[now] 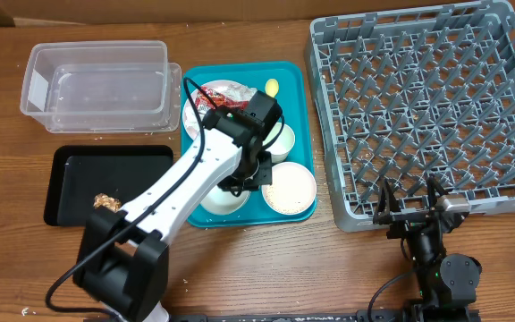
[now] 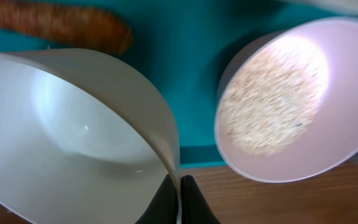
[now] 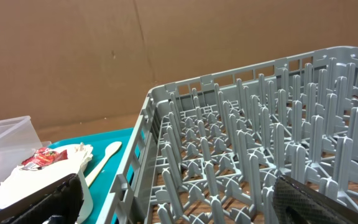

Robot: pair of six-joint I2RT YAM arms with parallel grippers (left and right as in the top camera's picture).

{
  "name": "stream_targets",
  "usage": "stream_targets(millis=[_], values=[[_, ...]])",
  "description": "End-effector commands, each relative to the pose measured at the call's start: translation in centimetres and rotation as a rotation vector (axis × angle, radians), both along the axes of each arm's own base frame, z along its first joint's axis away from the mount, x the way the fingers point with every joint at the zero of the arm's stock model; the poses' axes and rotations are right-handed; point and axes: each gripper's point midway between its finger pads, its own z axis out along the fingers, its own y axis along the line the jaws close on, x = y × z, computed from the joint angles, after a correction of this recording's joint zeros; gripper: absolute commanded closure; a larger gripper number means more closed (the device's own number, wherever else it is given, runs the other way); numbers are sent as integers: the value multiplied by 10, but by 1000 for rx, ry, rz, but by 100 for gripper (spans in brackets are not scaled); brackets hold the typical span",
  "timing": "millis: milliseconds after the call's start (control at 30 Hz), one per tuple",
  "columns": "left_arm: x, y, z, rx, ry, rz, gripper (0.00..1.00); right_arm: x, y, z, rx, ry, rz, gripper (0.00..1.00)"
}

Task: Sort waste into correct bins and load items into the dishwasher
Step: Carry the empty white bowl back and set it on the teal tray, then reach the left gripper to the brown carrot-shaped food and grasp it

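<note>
The left gripper (image 2: 180, 198) is pinched tight on the thin rim of the empty bowl (image 2: 73, 124). This bowl sits at the front edge of the teal tray (image 2: 191, 74). It is just beside the bowl of rice (image 2: 272, 99) but does not touch it. The right gripper (image 1: 409, 207) has its jaws wide apart and holds nothing. It waits by the near side of the grey rack (image 1: 427, 107).

The empty bowl looks light, hard and smooth. I think it could slip or swing from such a small pinch, and it might crack if it falls. The rim is the only good place to grab it, so a slow lift seems best.

The left wrist view shows the pinch up close, and a carrot stick (image 2: 55, 25) behind the bowl. From above, the arm hides the pinch. But only that view shows the whole clear tub (image 1: 34, 80) and the black tray (image 1: 61, 179) with a brown chunk (image 1: 105, 201) in it. The right wrist view shows the rack's pegs from the side, plus the plate (image 3: 36, 180), the wrapper (image 3: 42, 157) and the yellow spoon (image 3: 104, 158).
</note>
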Motion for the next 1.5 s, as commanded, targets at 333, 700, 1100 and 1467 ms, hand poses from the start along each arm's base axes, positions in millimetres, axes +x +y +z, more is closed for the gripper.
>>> stream_targets(millis=[333,700,1100,1467], values=[[-3,14,-22,109,59,6,50,0,-1,-2,-1,-5,-3,0],[70,60,50,162,-143,100,51,0,-1,-2,-1,-5,-3,0],[120,108,67,172,-241,-308,52,0,-1,-2,-1,-5,-3,0],[119,80,12,139,-112,-879,25,0,-1,-2,-1,-5,-3,0]])
